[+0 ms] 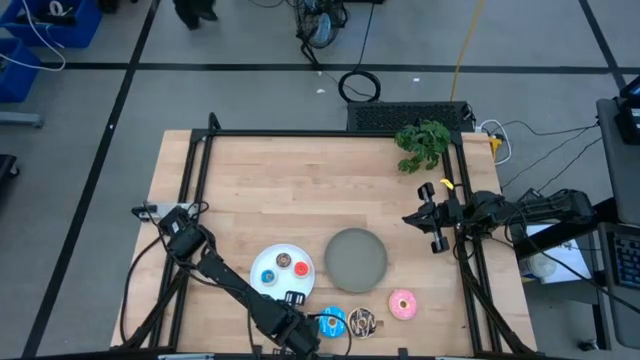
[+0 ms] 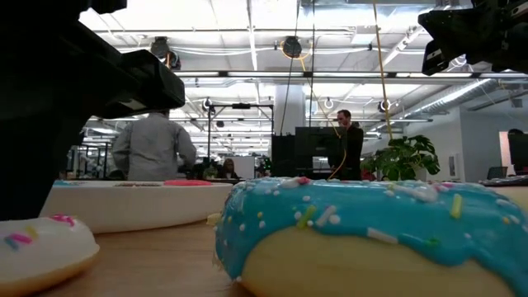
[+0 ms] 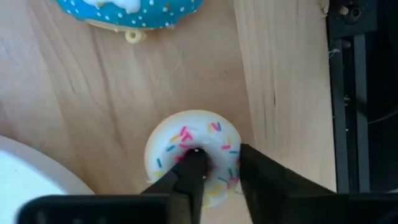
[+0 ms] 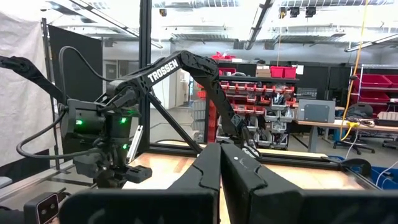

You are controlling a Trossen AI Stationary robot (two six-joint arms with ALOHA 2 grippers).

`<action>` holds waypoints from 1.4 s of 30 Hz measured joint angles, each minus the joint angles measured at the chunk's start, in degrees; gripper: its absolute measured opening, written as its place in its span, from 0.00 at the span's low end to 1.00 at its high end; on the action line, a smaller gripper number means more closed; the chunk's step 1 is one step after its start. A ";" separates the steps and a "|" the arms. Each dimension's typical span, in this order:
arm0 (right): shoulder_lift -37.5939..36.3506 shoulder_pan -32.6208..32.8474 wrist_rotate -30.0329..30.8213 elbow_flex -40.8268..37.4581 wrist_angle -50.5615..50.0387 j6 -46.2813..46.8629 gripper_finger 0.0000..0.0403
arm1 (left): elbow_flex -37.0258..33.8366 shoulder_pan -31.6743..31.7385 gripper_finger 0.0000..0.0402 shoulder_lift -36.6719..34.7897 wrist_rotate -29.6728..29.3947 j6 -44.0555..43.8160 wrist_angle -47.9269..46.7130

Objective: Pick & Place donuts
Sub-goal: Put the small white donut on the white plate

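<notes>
1. Three larger donuts sit along the lower edge of the high view: one bright blue donut (image 1: 331, 322), one dark brown donut (image 1: 362, 322), one pink donut (image 1: 403, 304).
2. Three tiny donuts lie on the white plate (image 1: 262, 281) at lower centre-left.
3. One whitish tiny donut (image 3: 194, 155) shows at the left wrist view's centre.
4. Two plates: white and grey plate (image 1: 356, 259).
5. Two robot arms.

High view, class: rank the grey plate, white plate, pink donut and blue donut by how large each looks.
1. Grey plate, largest, though only slightly.
2. White plate, nearly the same size.
3. Pink donut.
4. Blue donut; the left gripper hides part of it, so its rank against the pink one is unsure.
</notes>
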 joint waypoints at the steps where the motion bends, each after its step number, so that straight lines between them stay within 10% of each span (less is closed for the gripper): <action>1: 0.00 0.01 -0.01 0.00 0.00 0.00 0.00 | -0.02 0.00 0.19 0.01 -0.02 0.00 0.12; 6: 0.00 0.02 0.00 0.00 0.00 0.22 0.00 | -0.04 -0.01 0.03 0.07 0.03 0.02 0.38; 27: 0.00 0.02 0.00 0.07 0.04 0.22 0.00 | -0.15 0.40 0.02 -19.05 -6.53 -6.44 -15.62; 42: 0.61 0.02 0.00 0.06 0.44 0.22 0.00 | -0.28 2.44 0.05 -18.39 -11.89 -5.60 -19.68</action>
